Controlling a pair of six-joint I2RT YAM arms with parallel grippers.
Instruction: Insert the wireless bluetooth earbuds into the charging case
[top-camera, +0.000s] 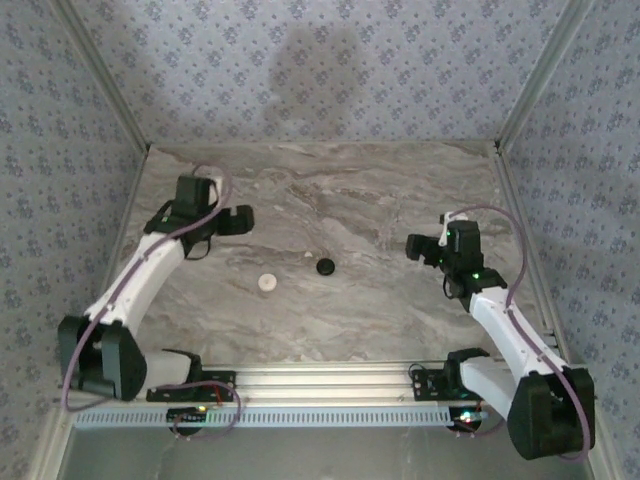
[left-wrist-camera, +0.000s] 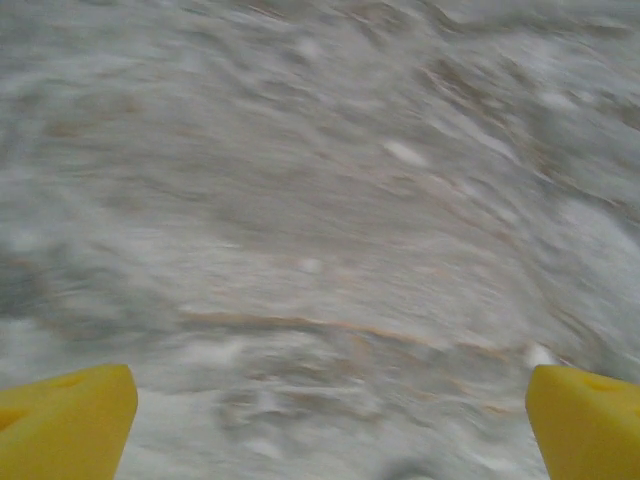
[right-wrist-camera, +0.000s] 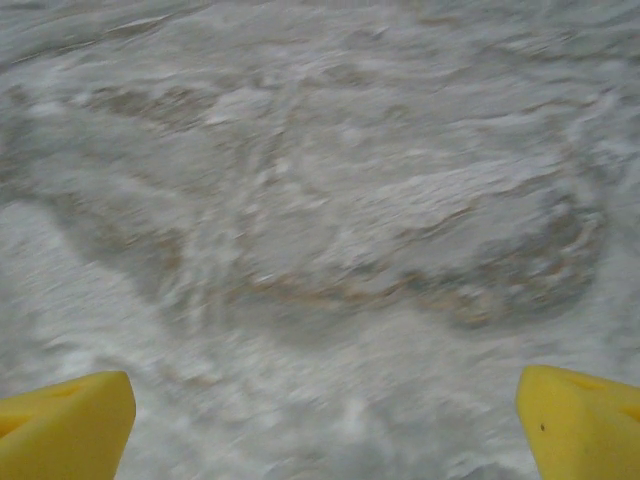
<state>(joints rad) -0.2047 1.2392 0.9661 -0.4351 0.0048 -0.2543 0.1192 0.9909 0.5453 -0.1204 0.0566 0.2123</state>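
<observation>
the marble-patterned table lay between walls of blue flowered wallpaper, seen from the top camera. the charging case, a small round white puck, sat flat on the table a little left of centre and toward the near side. just beside it, up and to the right but not touching, lay a black round disc of about the same size.

the left gripper hung over the left part of the table, pointing toward the middle, farther from the bases than the case and well apart from it. the right gripper was over the right part of the table, pointing left toward the disc, also well apart from both round things. the case and the disc lay between the two grippers.

in the left wrist view the left gripper stood spread wide, its yellow fingertips in the bottom corners with blurred marble between them. in the right wrist view the right gripper was likewise spread wide, its yellow fingertips at the frame's edges, gripping nothing, over smeared grey and tan veining.

an aluminium rail ran along the near edge, carrying both arm bases.
</observation>
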